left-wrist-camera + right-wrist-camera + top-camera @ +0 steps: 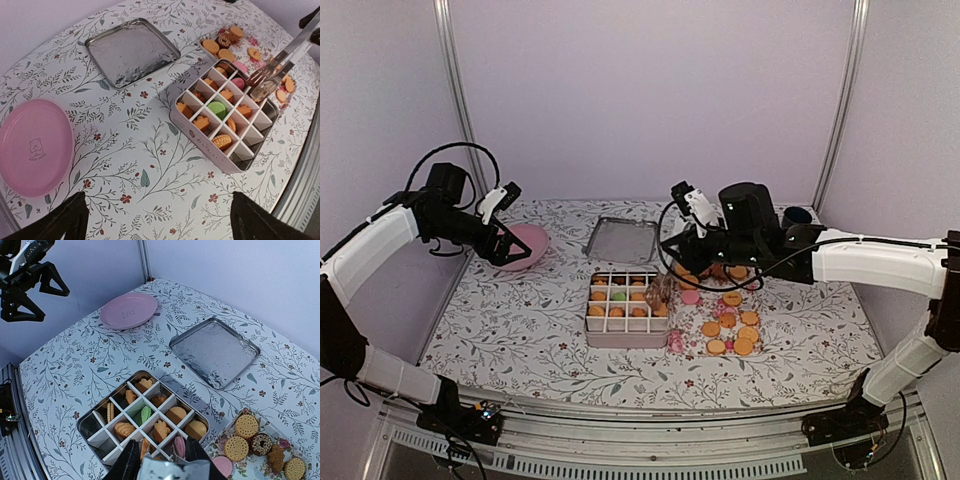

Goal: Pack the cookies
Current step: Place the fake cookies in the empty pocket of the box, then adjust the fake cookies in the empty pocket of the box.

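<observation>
Orange cookies (176,414) in tin (197,141); right jaws grip tongs (287,55); left jaws apart

Quick tally: one tin (197,140) in the middle, split into sixteen compartments, one green cookie (217,109) among the orange cookies (202,122) inside, one silver tray (131,50) at the far side, one pink plate (35,145) far left, one flowered tray (283,440) on the right, and one pair of tongs (264,87).

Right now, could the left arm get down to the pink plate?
Probably yes. The left gripper hangs open near the pink plate, which is bare, and nothing stands between them.
</observation>
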`<action>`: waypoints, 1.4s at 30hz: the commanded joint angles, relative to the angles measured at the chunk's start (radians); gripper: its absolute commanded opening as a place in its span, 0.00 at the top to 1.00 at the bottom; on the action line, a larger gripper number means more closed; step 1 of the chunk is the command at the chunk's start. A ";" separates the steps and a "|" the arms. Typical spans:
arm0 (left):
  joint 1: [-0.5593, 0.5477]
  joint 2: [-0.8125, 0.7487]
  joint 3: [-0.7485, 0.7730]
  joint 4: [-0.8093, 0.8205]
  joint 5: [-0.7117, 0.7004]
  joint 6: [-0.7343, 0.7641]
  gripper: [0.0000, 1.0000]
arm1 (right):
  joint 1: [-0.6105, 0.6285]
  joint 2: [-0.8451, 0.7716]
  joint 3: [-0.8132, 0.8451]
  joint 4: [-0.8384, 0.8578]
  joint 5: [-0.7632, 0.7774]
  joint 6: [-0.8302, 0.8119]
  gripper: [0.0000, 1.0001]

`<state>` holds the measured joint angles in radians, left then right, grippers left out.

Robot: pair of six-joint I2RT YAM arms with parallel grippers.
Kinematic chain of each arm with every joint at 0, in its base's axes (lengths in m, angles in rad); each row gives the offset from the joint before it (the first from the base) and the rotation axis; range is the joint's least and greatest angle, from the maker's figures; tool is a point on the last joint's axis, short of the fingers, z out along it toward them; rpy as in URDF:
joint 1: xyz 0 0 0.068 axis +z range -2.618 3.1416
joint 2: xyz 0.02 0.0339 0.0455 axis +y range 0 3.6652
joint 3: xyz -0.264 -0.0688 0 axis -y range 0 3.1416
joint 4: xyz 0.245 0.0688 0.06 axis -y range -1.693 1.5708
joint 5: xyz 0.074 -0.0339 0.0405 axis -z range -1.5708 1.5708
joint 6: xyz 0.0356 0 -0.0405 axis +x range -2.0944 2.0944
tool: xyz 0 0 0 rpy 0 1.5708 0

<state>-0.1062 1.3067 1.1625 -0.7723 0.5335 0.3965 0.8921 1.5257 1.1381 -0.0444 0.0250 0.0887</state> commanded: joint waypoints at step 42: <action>0.010 -0.020 0.013 -0.012 -0.001 0.014 0.01 | 0.029 -0.144 -0.043 0.020 0.068 0.024 0.72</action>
<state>-0.1062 1.3067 1.1625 -0.7761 0.5331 0.3969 0.9230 1.4773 1.1049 -0.0467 0.0437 0.1089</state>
